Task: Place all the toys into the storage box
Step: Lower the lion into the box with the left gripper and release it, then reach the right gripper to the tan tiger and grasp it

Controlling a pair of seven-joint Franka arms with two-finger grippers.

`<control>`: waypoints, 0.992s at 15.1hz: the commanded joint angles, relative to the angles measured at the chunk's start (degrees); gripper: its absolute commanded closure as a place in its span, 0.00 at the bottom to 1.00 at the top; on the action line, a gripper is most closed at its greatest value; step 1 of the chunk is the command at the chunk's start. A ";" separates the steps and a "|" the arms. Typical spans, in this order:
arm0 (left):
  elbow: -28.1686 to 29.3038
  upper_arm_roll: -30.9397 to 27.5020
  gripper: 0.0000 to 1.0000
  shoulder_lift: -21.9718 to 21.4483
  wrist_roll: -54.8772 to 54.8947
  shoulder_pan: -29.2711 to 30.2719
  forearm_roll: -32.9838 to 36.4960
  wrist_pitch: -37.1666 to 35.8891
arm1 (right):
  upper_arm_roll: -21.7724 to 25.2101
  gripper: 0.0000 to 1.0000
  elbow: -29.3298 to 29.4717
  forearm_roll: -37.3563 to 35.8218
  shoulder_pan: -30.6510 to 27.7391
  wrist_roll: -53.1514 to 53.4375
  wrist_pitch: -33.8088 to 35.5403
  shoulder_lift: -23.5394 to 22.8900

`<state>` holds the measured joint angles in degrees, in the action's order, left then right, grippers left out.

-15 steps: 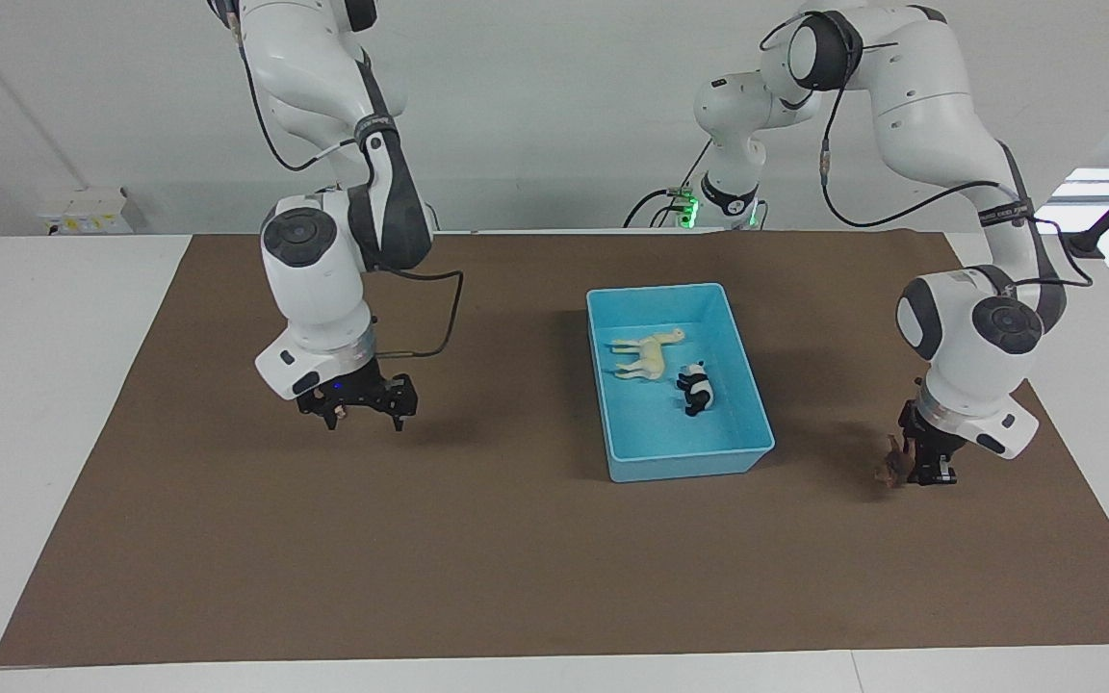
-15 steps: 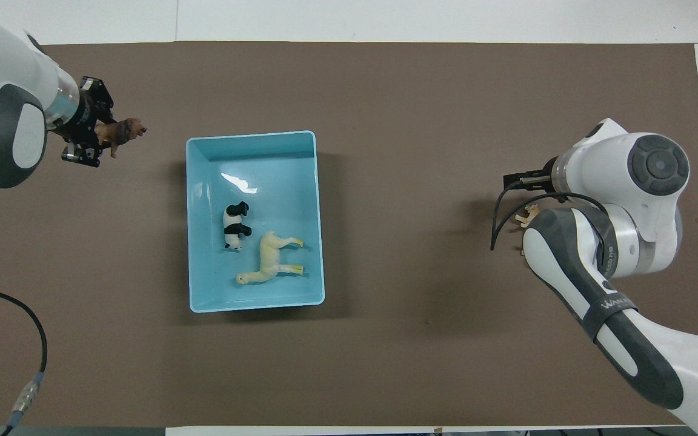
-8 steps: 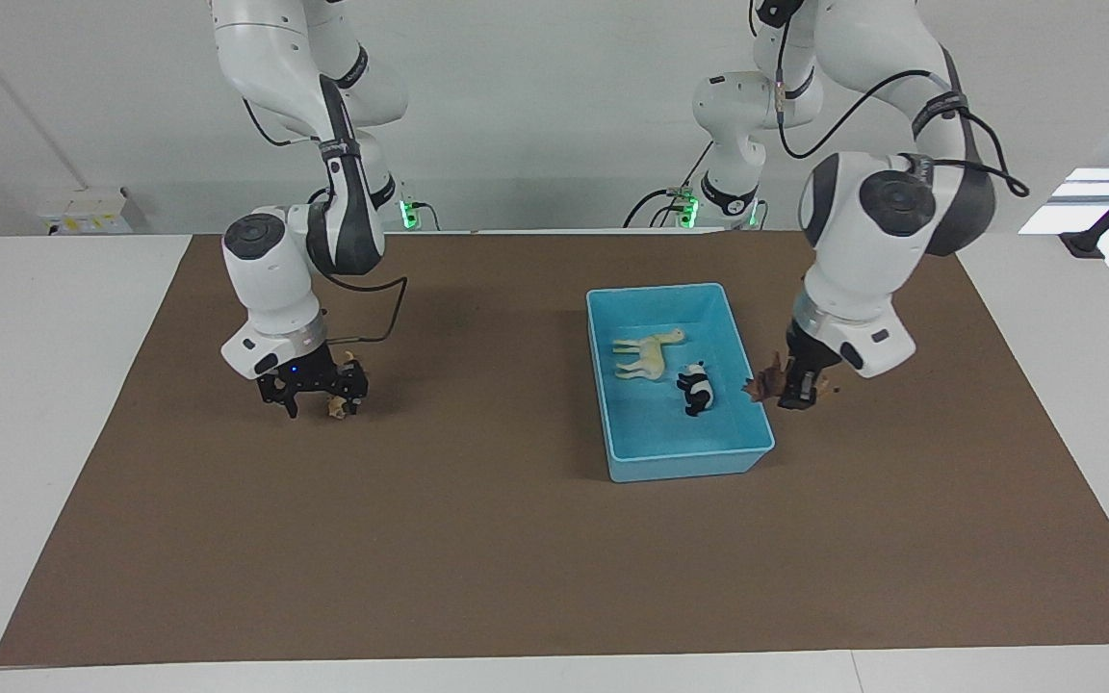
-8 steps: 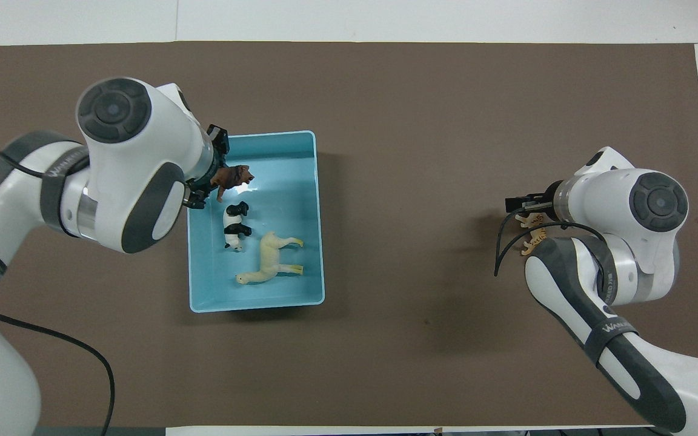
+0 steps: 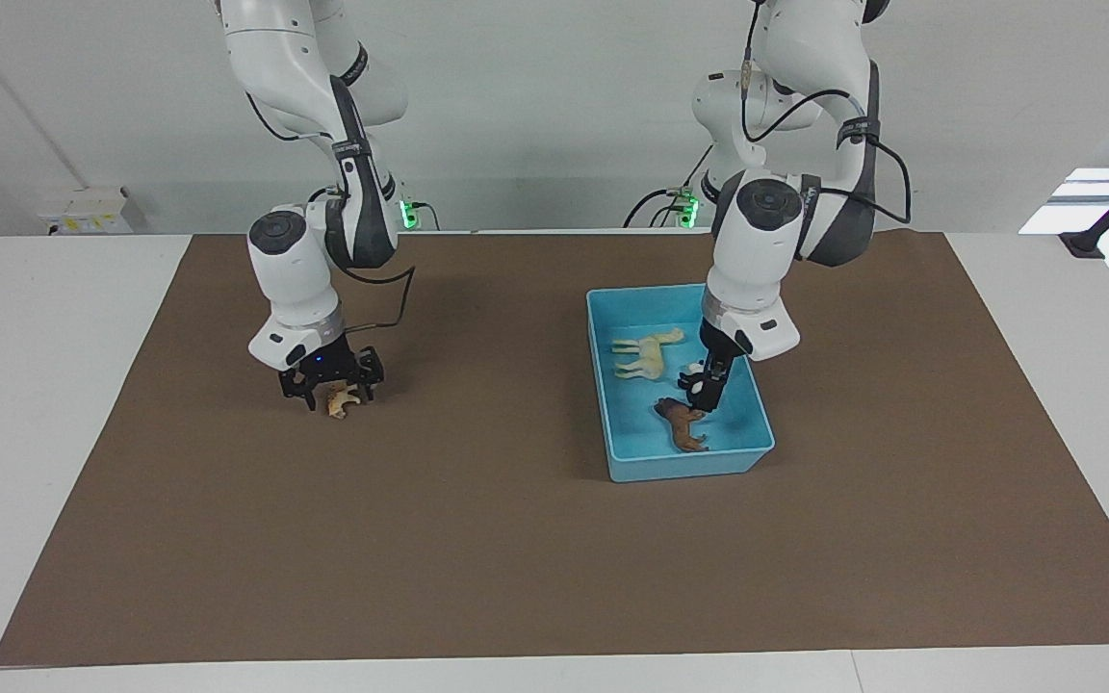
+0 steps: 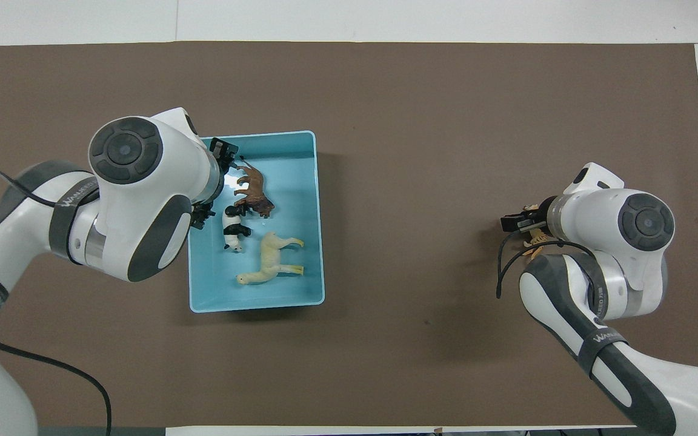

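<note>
A: Now, facing view first. Report the storage box (image 5: pixel 758 404) and its contents.

B: The light blue storage box sits on the brown mat (image 5: pixel 516 539), toward the left arm's end of the table. The cream-white horse (image 5: pixel 646 352) lies in the part of the box nearer the robots. The dark brown lion (image 5: pixel 683 424) lies on the box floor in the part farther from the robots. The panda is mostly hidden by the left gripper (image 5: pixel 706 393), which hangs high over the box wall beside the lion, fingers released, nothing in them.

A: Right gripper?

B: The right gripper (image 5: pixel 330 387) is low over the mat toward the right arm's end, fingers open around the orange-tan tiger (image 5: pixel 339 398).

A: Overhead view.

B: Three toys lie in the storage box (image 6: pixel 319 242): lion (image 6: pixel 254 192) farthest from the robots, panda (image 6: pixel 232 226) just beside it, horse (image 6: pixel 271 261) nearest the robots. The left gripper (image 6: pixel 223 171) is over the box wall beside the lion. The right gripper (image 6: pixel 521 221) covers most of the tiger (image 6: pixel 536 241); only a small orange part shows.
</note>
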<state>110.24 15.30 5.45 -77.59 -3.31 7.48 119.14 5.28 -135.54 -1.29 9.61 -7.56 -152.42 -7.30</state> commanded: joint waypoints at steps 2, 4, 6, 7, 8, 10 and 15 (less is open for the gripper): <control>-0.71 -0.44 0.00 -6.68 24.43 7.08 -0.97 -9.34 | -0.18 0.92 -2.71 0.76 -0.73 -3.17 -2.79 1.76; -5.88 -0.53 0.00 -6.34 41.89 8.58 -1.50 -18.54 | -0.27 1.00 -2.71 0.85 -0.56 -2.56 -2.88 1.76; -10.46 -0.53 0.00 -5.28 61.23 11.38 -2.55 -26.20 | -0.27 1.00 -2.54 1.20 -0.03 -0.11 -2.79 1.59; -12.22 -0.44 0.00 -4.84 66.73 12.71 -4.21 -28.24 | -0.44 1.00 -1.93 1.20 0.49 0.43 -2.62 1.50; -12.85 -0.44 0.00 -4.84 68.78 12.89 -4.84 -29.04 | -0.44 1.00 -0.88 1.20 1.46 0.70 -2.01 1.32; -13.29 -0.36 0.00 -4.40 69.42 12.20 -4.23 -29.75 | -0.44 1.00 6.82 1.29 2.95 3.93 7.08 0.10; -19.45 -13.68 0.00 -0.35 70.21 1.14 -9.82 -33.18 | -0.53 1.00 40.03 1.37 15.23 25.61 35.84 -7.97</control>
<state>94.85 9.40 2.84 -8.46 3.68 1.52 89.45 4.91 -111.63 -0.91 19.93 9.59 -126.06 -8.31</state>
